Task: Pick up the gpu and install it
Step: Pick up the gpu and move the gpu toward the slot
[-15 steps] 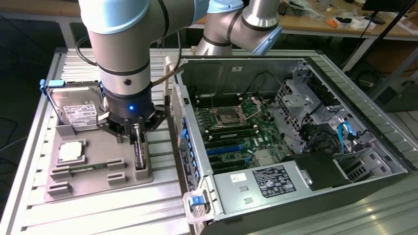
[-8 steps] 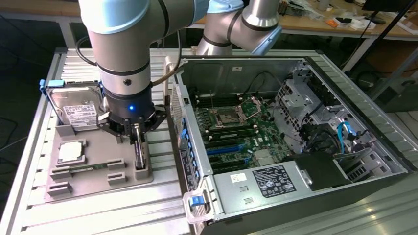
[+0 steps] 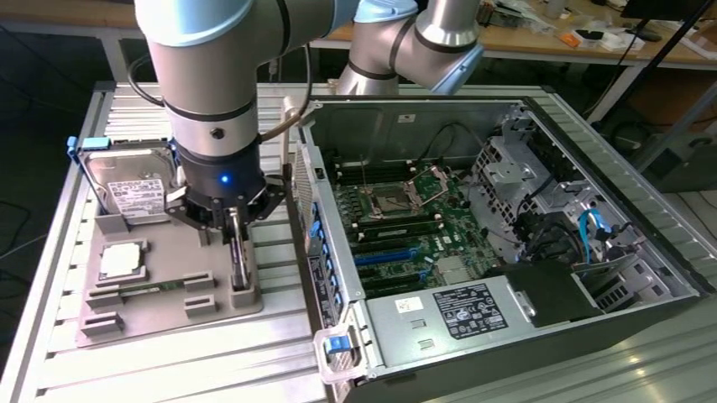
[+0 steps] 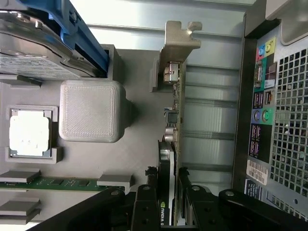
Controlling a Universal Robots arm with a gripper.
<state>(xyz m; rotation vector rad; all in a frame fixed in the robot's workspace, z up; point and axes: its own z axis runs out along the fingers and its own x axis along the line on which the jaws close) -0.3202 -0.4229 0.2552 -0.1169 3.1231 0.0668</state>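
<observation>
Gripper is down over grey tray. Fingers straddle the gpu and are clenched on both of its faces. Gpu stands on edge in its slot at the tray's 3 o'clock side in the exterior view, just beside the open case. Hard drive is at 11 o'clock and the processor at 9 o'clock.

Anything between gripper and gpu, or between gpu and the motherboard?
Nothing between gripper and gpu: its fingers press both faces of the card in the grey tray. The open case's rear wall stands between tray and motherboard.
</observation>
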